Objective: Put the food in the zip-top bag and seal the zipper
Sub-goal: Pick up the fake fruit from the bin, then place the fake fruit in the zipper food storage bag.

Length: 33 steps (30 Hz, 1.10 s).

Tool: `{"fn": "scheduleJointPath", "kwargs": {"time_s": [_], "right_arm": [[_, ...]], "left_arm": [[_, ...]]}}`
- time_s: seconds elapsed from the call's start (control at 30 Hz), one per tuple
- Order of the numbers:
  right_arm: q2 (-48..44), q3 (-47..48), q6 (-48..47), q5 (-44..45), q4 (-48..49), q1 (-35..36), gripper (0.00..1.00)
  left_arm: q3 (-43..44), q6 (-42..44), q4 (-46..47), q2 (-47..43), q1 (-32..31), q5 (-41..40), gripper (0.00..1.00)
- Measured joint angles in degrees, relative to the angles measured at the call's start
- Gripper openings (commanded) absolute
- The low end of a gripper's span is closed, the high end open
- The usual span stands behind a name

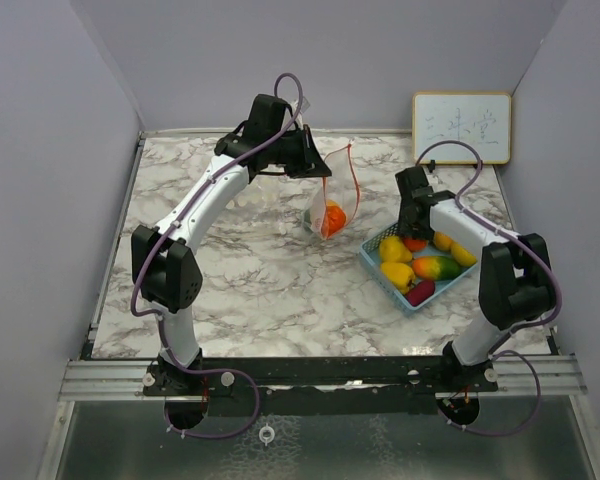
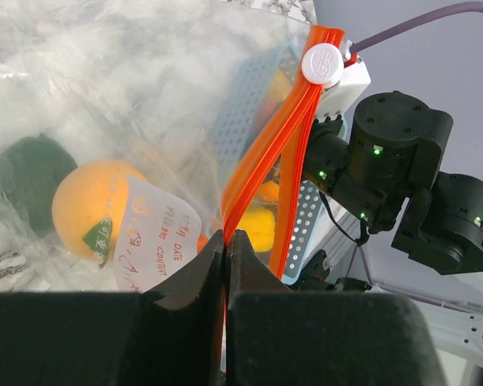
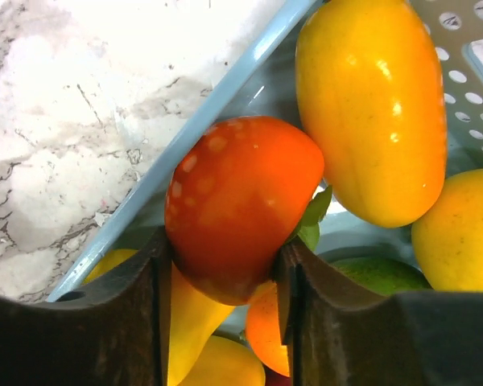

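My left gripper (image 1: 318, 165) is shut on the orange zipper edge (image 2: 262, 161) of the clear zip-top bag (image 1: 332, 195) and holds it hanging above the table. The bag's white slider (image 2: 322, 64) sits at the far end of the zipper. Inside the bag are an orange fruit (image 2: 84, 205) and a dark green piece (image 2: 28, 177). My right gripper (image 1: 414, 236) is down in the light blue basket (image 1: 383, 277). Its fingers press both sides of a red-orange fruit (image 3: 241, 201). Yellow (image 1: 395, 248), green-orange (image 1: 437, 267) and dark red (image 1: 420, 291) food lie in the basket.
A small whiteboard (image 1: 461, 127) leans on the back wall at the right. Grey walls close in the marble table on three sides. The basket stands right of the hanging bag, and the right arm (image 2: 394, 161) shows just beyond the bag's zipper.
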Motion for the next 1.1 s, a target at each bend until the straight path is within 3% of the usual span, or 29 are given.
{"fn": "scheduleJointPath", "kwargs": {"time_s": [0.23, 0.47, 0.63, 0.83, 0.97, 1.1], "right_arm": [[-4.07, 0.33, -1.27, -0.48, -3.19, -0.17, 0.15], [-20.39, 5.38, -2.95, -12.46, -6.86, -0.17, 0.13], [-26.64, 8.46, -2.75, -34.60, 4.35, -0.09, 0.13], [-21.97, 6.19, 3.04, -57.33, 24.17, 2.05, 0.13], [-17.86, 3.19, 7.41, -63.25, 32.17, 2.27, 0.12], [-15.80, 1.46, 8.85, -63.39, 33.42, 2.64, 0.11]], "left_arm": [[-1.11, 0.00, -0.20, -0.57, 0.00, -0.02, 0.00], [-1.79, 0.00, -0.28, -1.31, 0.00, -0.02, 0.00], [-1.79, -0.02, -0.28, -1.31, 0.00, -0.04, 0.00], [-1.16, -0.24, -0.26, -1.31, 0.00, -0.04, 0.00], [-1.03, -0.26, -0.24, -1.31, 0.00, -0.04, 0.00], [-1.03, -0.24, -0.26, -1.31, 0.17, -0.61, 0.00]]}}
